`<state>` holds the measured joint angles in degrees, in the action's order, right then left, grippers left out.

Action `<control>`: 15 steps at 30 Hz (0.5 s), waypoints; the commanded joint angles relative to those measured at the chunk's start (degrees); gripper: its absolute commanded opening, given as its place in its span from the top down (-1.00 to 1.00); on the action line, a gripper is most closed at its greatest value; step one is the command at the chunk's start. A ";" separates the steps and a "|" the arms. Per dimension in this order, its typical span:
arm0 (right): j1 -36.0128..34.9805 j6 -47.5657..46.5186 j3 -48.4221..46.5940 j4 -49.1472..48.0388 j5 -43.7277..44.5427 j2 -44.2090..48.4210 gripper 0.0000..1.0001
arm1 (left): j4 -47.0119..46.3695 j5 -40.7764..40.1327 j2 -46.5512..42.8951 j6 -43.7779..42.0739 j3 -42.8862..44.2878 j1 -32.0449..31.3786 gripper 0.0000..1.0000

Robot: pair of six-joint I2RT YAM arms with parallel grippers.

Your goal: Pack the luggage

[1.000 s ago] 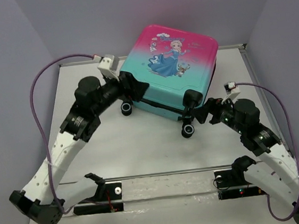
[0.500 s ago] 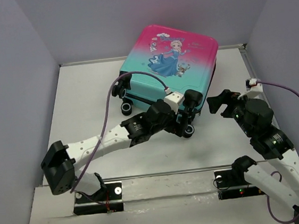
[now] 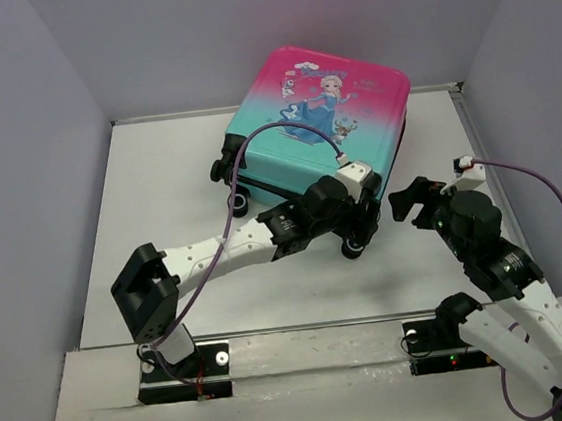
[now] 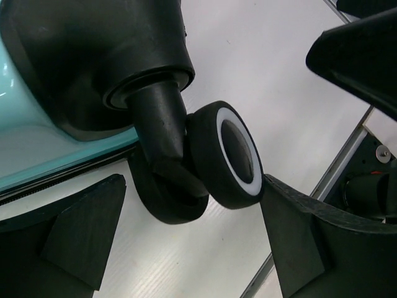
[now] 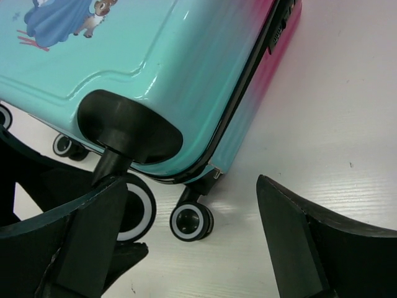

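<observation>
The luggage (image 3: 326, 115) lies flat and closed at the back of the table, princess print up, its black wheels toward me. My left gripper (image 3: 365, 224) has reached across to its near right corner. In the left wrist view the jaws of my left gripper (image 4: 193, 186) stand open around a white-rimmed wheel (image 4: 226, 162); the right finger (image 4: 298, 242) is at the wheel's edge and the left finger (image 4: 80, 236) is apart from it. My right gripper (image 3: 411, 200) hovers open just right of that corner, with a smaller wheel (image 5: 191, 221) and the teal shell (image 5: 155, 68) ahead of it.
Two more wheels (image 3: 230, 188) stick out at the luggage's left corner. A metal rail (image 3: 303, 326) runs along the table's near edge by both arm bases. Grey walls close in on the left, back and right. Purple cables (image 3: 529, 179) loop off each wrist.
My left arm swung from the luggage's left corner across to its near right corner wheel. My right gripper drew back a little to the right.
</observation>
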<state>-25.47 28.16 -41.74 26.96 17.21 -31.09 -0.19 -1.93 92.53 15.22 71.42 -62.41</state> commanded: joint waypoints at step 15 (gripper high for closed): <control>0.16 0.58 2.01 -1.12 2.03 0.42 -0.39 | -10.10 3.17 -0.95 6.57 -0.23 0.71 -0.98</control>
<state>-25.47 28.38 -39.46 27.05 17.85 -31.11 -5.72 1.34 93.03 19.44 70.72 -61.80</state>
